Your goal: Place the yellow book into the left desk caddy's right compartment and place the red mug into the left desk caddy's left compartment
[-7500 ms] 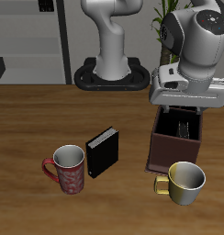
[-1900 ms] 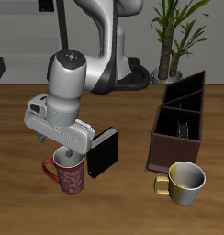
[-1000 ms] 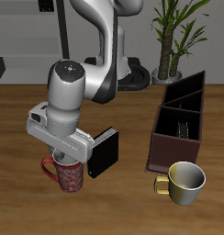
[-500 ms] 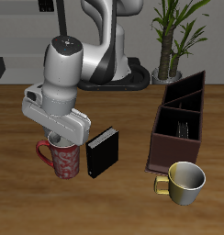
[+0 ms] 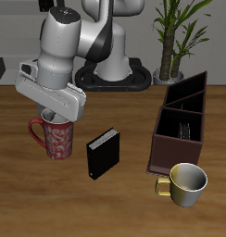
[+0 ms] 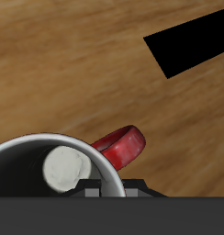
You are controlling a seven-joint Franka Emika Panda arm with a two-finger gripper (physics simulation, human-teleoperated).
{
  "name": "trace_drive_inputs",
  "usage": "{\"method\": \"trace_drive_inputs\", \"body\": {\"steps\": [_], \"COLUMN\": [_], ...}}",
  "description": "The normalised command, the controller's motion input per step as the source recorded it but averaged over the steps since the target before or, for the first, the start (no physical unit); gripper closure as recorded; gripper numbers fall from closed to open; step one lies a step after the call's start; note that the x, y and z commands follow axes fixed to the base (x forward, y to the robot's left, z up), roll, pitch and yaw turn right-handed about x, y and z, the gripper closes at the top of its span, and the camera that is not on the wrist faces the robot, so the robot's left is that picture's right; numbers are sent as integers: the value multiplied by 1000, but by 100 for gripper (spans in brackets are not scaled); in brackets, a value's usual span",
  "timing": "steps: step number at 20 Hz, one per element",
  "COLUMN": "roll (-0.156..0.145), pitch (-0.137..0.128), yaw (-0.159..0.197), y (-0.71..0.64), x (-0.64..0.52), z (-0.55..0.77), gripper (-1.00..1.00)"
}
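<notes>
My gripper (image 5: 53,117) is shut on the rim of the red mug (image 5: 56,138) and holds it upright, clear of the table. In the wrist view one pale finger pad (image 6: 66,168) sits inside the mug's grey rim (image 6: 22,151), and the red handle (image 6: 121,147) sticks out beside it. The left desk caddy (image 5: 176,151) stands across the table beside the potted plant. A thin striped thing, which looks like the yellow book (image 5: 187,130), lies in the caddy's section nearer the table's front edge. The caddy's farther section (image 5: 186,94) looks empty.
A black book (image 5: 102,153) stands on edge on the table between the mug and the caddy. A yellow and white mug (image 5: 185,183) stands in front of the caddy. The robot's base (image 5: 110,74) is at the back.
The gripper closed on the red mug's rim and lifted it off the table, moving up and away from the black book. Much earlier the gripper hovered over the caddy.
</notes>
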Motion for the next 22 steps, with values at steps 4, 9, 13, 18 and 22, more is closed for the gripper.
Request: {"method": "trace_drive_inputs", "body": {"steps": [4, 9, 13, 18, 22], "roll": [-34, -40, -16, 28, 2], "pitch": [-78, -29, -68, -22, 15], "yaw": [53, 55, 72, 8, 11], "y": [-146, -69, 48, 31, 62], "x": [-500, -408, -541, -290, -320], "z": [422, 276, 279, 162, 92], "gripper": [100, 100, 100, 100, 100]}}
